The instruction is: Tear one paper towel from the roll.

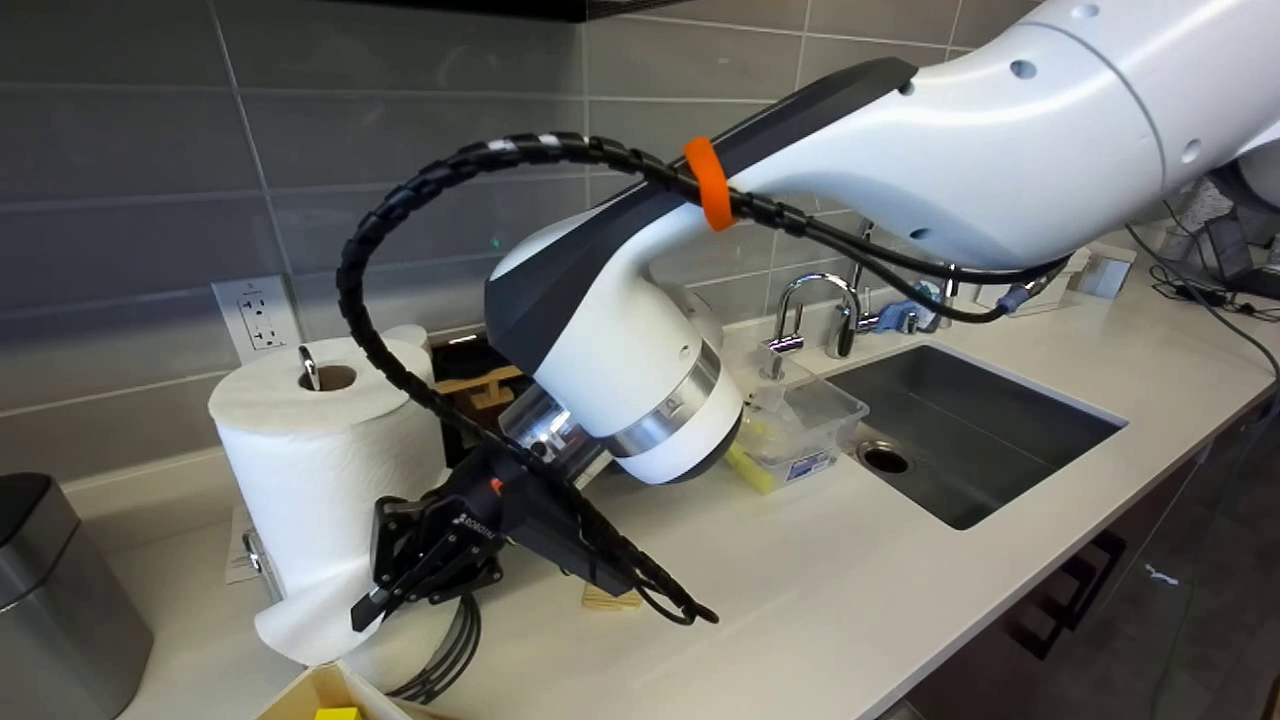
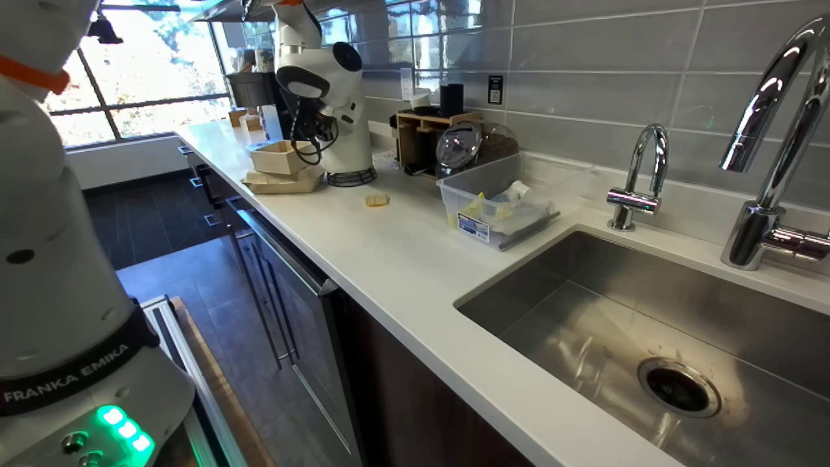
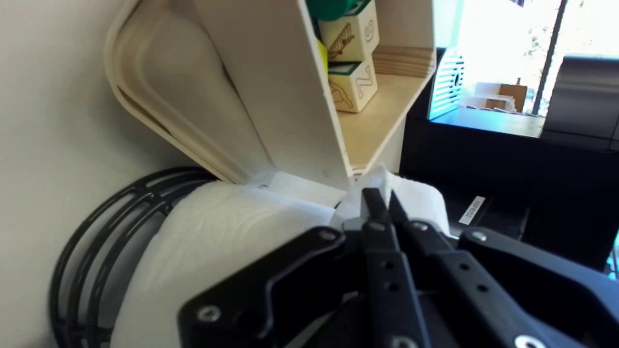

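The roll (image 1: 310,480) is a big white cylinder upright on its wire holder in an exterior view. It also shows in the wrist view (image 3: 217,237), above black wire base rings, and as a white column in an exterior view (image 2: 353,152). The paper towel (image 1: 310,622) is a loose white flap hanging from the roll's lower side. My gripper (image 1: 368,608) points down at this flap, beside the roll. In the wrist view, the fingertips (image 3: 383,199) are nearly together, with a raised fold of the paper towel (image 3: 420,198) between them. The sheet's join to the roll is partly hidden.
A wooden box (image 3: 295,87) with toy blocks stands close to the fingertips. A grey bin (image 1: 65,600) is beside the roll. A tan pad (image 2: 377,200), a clear plastic tub (image 2: 480,214) and a sink (image 1: 980,430) lie along the counter. A tiled wall is behind.
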